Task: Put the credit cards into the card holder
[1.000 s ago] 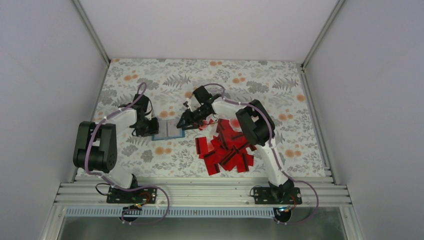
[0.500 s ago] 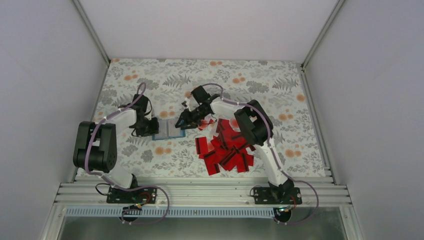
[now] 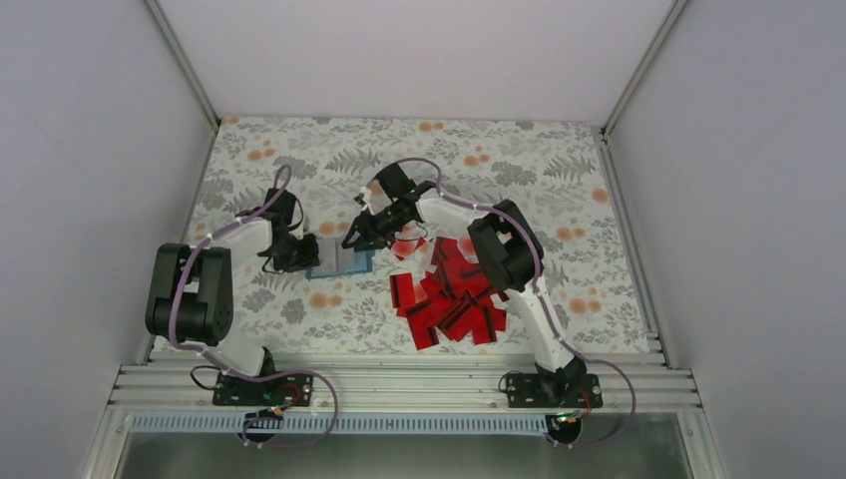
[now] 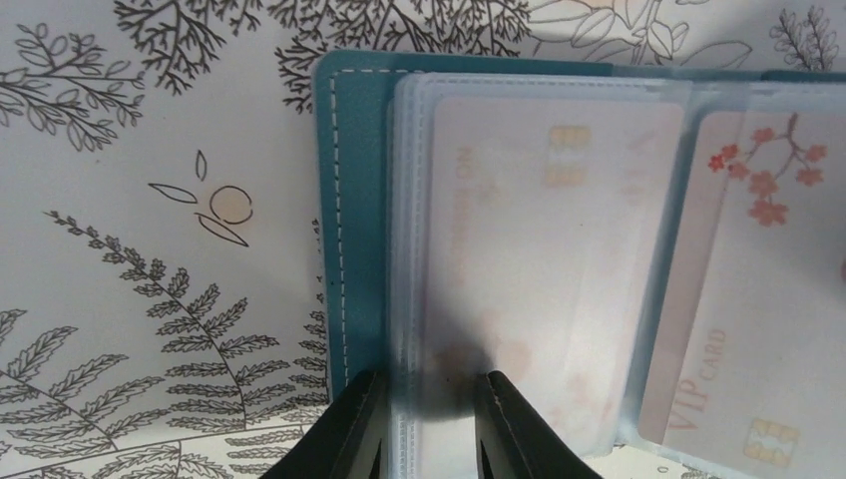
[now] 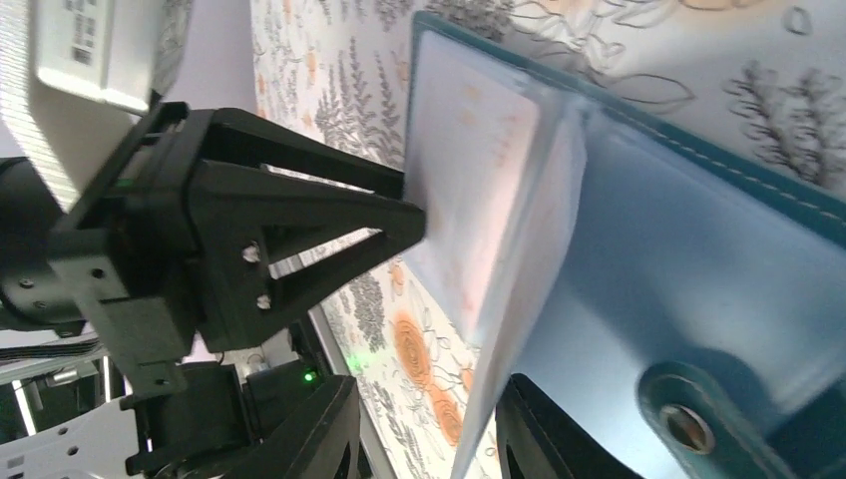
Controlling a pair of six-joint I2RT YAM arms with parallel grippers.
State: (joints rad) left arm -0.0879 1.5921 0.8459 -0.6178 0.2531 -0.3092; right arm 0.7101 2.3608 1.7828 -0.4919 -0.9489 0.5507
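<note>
Evidently at the pocket-opening step, the right claw had between its fingers the clear sleeves [image 4: 519, 259] of the card holder [image 3: 340, 262], which lay open on the desk [image 3: 559, 170] between the arms with its long axis running left to right and its snap tab [image 5: 688, 424] at the right claw's [image 5: 429, 434] end. That claw's narrowly parted jaws straddled a raised clear leaf [image 5: 499, 190] — a firm grip could not be confirmed. The next move likely called for a card from the red credit cards [image 3: 454, 299] heaped just right of the holder — slid in edge-first.

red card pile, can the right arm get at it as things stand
Probably yes: the red card pile lies uncovered close by the right arm. Its fingers straddle a clear pocket of the card holder without clamping it, so they look free.
</note>
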